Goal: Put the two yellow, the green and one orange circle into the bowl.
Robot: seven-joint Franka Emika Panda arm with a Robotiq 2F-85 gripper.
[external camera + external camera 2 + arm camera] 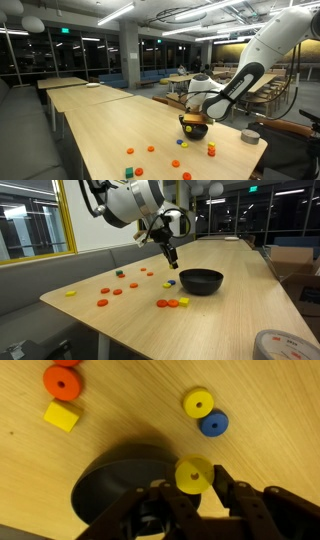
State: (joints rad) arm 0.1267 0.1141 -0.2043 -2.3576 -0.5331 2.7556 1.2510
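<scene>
My gripper (193,488) is shut on a yellow circle (193,475) and holds it just above the near rim of the black bowl (110,485). In both exterior views the gripper (171,264) (192,121) hangs at the bowl (201,281) (194,131). A second yellow circle (198,403) lies on the table next to a blue one (212,424). An orange circle (62,380) lies further off. Two orange circles (167,303) and a yellow block (184,301) lie in front of the bowl. I cannot pick out the green circle for certain.
A yellow block (61,416) lies near the orange circle. More orange circles (117,291) and a yellow block (70,293) lie scattered toward the table's end. A tape roll (283,345) sits near the table edge. A green block (128,172) lies at the front.
</scene>
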